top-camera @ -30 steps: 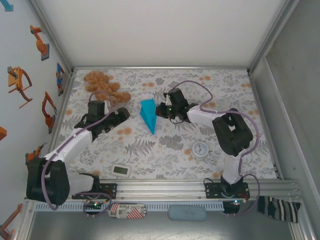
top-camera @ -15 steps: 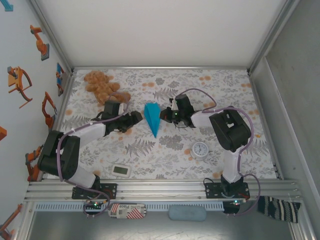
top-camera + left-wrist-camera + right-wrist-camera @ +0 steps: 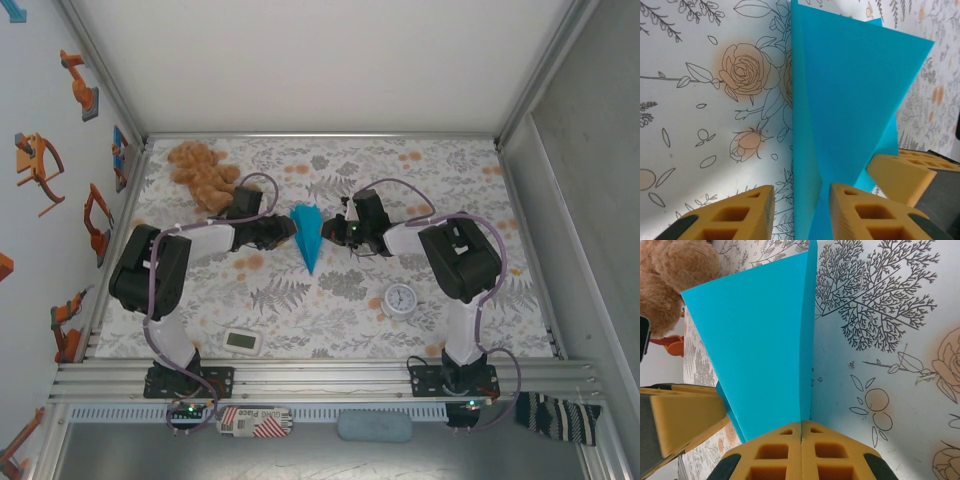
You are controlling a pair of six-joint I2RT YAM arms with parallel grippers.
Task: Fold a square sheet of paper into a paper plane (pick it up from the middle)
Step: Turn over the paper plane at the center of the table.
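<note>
The square sheet of paper is folded into a narrow turquoise paper plane [image 3: 307, 236] at the table's middle, its tip pointing toward the near edge. My right gripper [image 3: 332, 229] is at its right side, with the jaws shut on the folded edge [image 3: 807, 365]. My left gripper [image 3: 286, 229] is at its left side. Its yellow fingers [image 3: 735, 215] stand apart around a raised fold of the paper plane [image 3: 840, 100], with a gap showing beside the left finger. The other arm's yellow finger [image 3: 900, 172] shows behind the paper.
A brown teddy bear [image 3: 203, 172] lies at the back left, close behind my left arm. A small round white clock [image 3: 401, 298] stands right of centre toward the front. A white rectangular gadget [image 3: 242, 341] lies near the front rail.
My left arm has swung right up to the paper and its jaws have narrowed around the fold. The right gripper and the paper have shifted slightly right, and the paper now lies lower.
</note>
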